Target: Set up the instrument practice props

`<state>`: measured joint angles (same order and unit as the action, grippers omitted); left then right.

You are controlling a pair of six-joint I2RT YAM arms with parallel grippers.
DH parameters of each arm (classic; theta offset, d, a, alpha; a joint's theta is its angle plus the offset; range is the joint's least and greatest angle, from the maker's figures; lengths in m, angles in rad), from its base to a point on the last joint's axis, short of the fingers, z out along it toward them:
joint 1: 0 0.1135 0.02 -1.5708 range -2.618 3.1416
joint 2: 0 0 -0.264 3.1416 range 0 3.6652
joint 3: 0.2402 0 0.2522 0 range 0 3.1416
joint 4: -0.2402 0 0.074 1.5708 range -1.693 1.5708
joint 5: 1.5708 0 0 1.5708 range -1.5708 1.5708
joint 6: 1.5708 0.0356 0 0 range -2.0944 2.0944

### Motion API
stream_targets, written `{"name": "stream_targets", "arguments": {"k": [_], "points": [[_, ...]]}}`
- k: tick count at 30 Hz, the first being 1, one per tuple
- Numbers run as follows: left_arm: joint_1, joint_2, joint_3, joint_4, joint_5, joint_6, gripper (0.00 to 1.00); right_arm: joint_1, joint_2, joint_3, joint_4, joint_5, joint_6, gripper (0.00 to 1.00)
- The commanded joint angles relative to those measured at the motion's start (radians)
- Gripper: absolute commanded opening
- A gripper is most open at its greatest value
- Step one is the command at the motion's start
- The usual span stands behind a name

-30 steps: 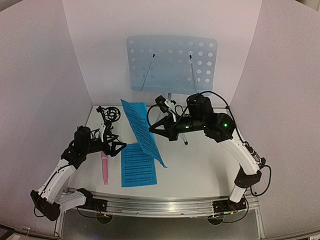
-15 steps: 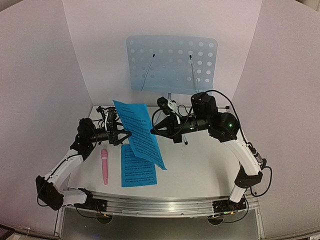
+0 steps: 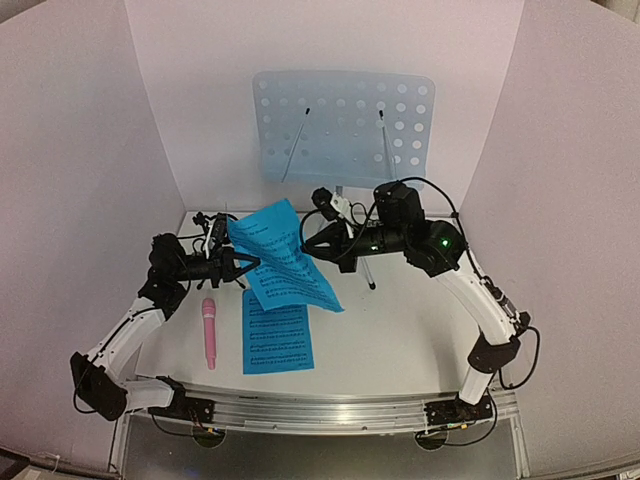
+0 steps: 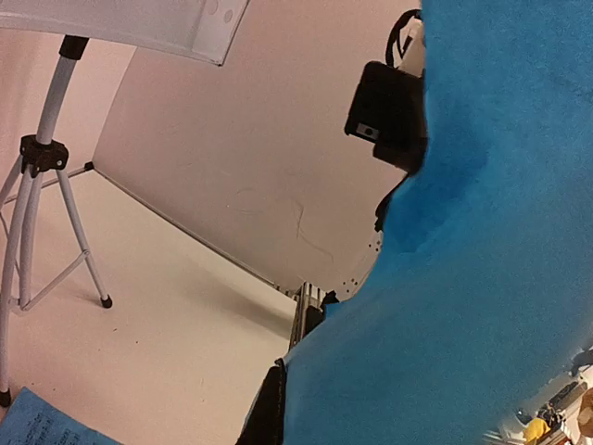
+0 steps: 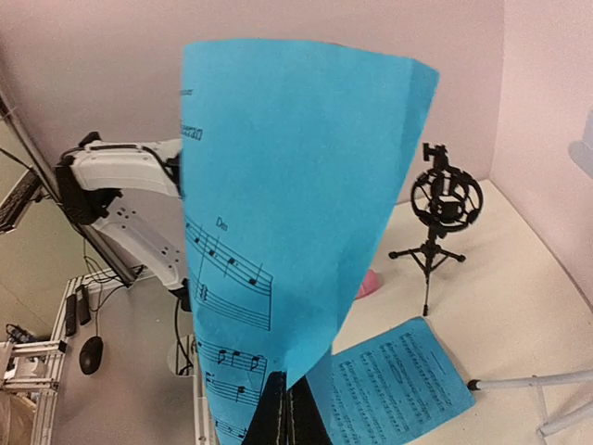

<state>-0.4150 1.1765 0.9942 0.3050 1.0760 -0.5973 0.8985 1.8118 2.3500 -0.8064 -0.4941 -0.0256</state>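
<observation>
Pinched by the left jaws at one edge and by the right jaws at the opposite edge: sheet music (image 3: 283, 262), bowed, carried aloft in front of the music stand (image 3: 343, 125). Judged light, limp, easily torn; edges are best gripped, tension avoided.

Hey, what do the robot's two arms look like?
The left arm and right arm have white links, black joints and black bases. The left gripper and right gripper are black. Black cables loop over the right arm, which shows a green light.
</observation>
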Motion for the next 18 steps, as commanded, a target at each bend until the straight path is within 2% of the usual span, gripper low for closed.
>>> {"name": "stream_targets", "arguments": {"k": [1, 3, 5, 6, 7, 12, 18], "points": [[0.005, -0.036, 0.126, -0.192, 0.009, 0.099, 0.00, -0.048, -0.056, -0.086, 0.087, 0.052, 0.017, 0.00], [0.005, -0.035, 0.181, -0.331, 0.009, 0.177, 0.00, -0.064, -0.074, -0.118, 0.097, 0.057, 0.018, 0.01], [0.005, -0.034, 0.223, -0.443, -0.001, 0.279, 0.00, -0.073, -0.090, -0.152, 0.099, 0.061, 0.012, 0.36], [0.005, -0.032, 0.249, -0.509, -0.008, 0.335, 0.00, -0.075, -0.103, -0.173, 0.100, 0.053, 0.000, 0.49], [0.005, -0.028, 0.274, -0.572, -0.013, 0.386, 0.00, -0.078, -0.119, -0.193, 0.101, 0.045, -0.010, 0.56], [0.005, -0.011, 0.354, -0.754, -0.073, 0.513, 0.00, -0.099, -0.201, -0.304, 0.117, -0.046, -0.008, 0.65], [0.004, 0.059, 0.503, -0.976, -0.361, 0.684, 0.00, -0.099, -0.252, -0.451, 0.188, -0.061, 0.070, 0.68]]}}
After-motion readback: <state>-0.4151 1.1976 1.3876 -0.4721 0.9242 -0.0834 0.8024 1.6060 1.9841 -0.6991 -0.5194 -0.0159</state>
